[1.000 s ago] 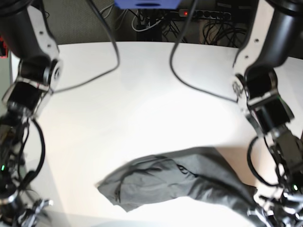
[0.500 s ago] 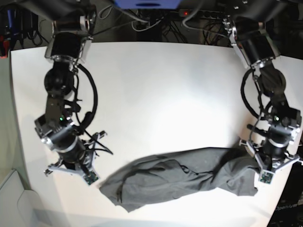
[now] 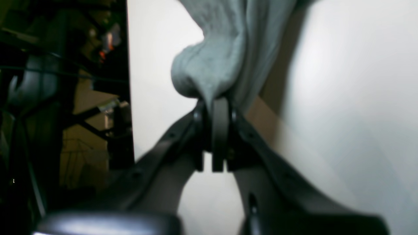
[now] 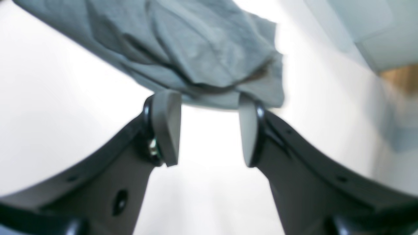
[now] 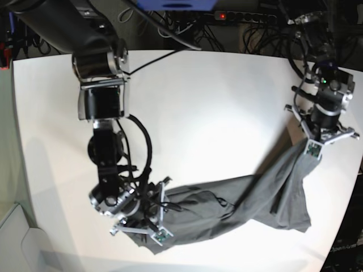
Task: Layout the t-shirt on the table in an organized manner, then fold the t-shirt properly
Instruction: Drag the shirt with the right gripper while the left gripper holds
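I see left gripper [image 3: 214,107] jaws pinched on t-shirt [image 5: 227,209], raised; right gripper [image 4: 209,127] jaws apart, also raised.

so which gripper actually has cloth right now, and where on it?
Left gripper is shut on a bunched fold at one end of the t-shirt, lifting it. Right gripper is open, holding nothing.

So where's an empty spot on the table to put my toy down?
The table is bare across its far half, between the two arms, and along its left edge. The near part is crowded: the t-shirt stretches from the right end effector up to the left end effector, which pinches it.
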You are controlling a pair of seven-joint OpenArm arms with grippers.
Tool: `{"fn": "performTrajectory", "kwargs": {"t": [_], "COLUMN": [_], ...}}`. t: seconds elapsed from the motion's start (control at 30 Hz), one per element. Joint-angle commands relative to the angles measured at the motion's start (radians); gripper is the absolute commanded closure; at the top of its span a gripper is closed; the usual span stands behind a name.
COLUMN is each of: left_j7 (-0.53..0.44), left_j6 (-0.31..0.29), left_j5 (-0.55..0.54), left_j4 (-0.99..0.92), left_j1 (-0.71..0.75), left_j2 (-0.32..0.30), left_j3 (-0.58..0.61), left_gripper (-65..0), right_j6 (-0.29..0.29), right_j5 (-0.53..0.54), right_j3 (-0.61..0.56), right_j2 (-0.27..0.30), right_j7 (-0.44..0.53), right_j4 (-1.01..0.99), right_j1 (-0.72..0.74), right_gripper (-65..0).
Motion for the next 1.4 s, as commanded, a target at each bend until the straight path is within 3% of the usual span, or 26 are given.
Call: {"fn": "performTrajectory", "kwargs": {"t": [0.0, 0.13, 0.27, 0.4, 0.53, 0.67, 0.93, 1.07, 1.37], "left_j7": [-0.015, -0.012, -0.004, -0.004, -0.004, -0.004, 0.015, 0.016, 0.027], "left_j6": [0.018, 0.012, -0.104, -0.104, -0.104, -0.104, -0.104, -0.104, -0.104], "left_j5": [0.006, -0.064, -0.15, -0.155, -0.156, -0.15, -0.161, -0.159, -0.159], "left_j4": [0.024, 0.055, 0.055, 0.05, 0.048, 0.048, 0.025, -0.001, -0.002], "left_j1": [-0.005, 0.052, 0.061, 0.061, 0.061, 0.063, 0.112, 0.118, 0.058], "left_j2": [-0.024, -0.047, -0.083, -0.089, -0.081, -0.076, -0.067, -0.073, -0.132], "left_j3": [-0.03, -0.194, -0.346, -0.455, -0.481, -0.487, -0.501, -0.502, -0.673], "left_gripper": [-0.1, -0.1, -0.1, -0.1, -0.1, -0.1, -0.1, -0.1, -0.1], "right_j6": [-0.005, -0.005, -0.005, -0.005, -0.005, -0.005, -0.005, -0.005, -0.005], "right_j5": [0.006, 0.006, 0.006, 0.006, 0.006, 0.006, 0.007, 0.007, 0.007], "right_j3": [0.0, -0.001, -0.004, -0.006, -0.011, -0.098, -0.162, -0.162, -0.167], "right_j2": [-0.018, -0.034, -0.047, -0.047, -0.047, -0.047, -0.047, -0.047, -0.047], "right_j7": [0.037, 0.091, 0.113, 0.136, 0.136, 0.137, 0.225, 0.228, 0.228], "right_j4": [-0.01, -0.05, -0.067, -0.066, -0.066, -0.066, -0.066, -0.066, -0.066], "right_j1": [0.038, 0.032, 0.023, 0.003, -0.034, -0.086, -0.1, -0.1, -0.103], "right_gripper": [-29.8, -29.8, -29.8, -29.8, -29.9, -30.2, -40.9, -42.1, -42.0]}}
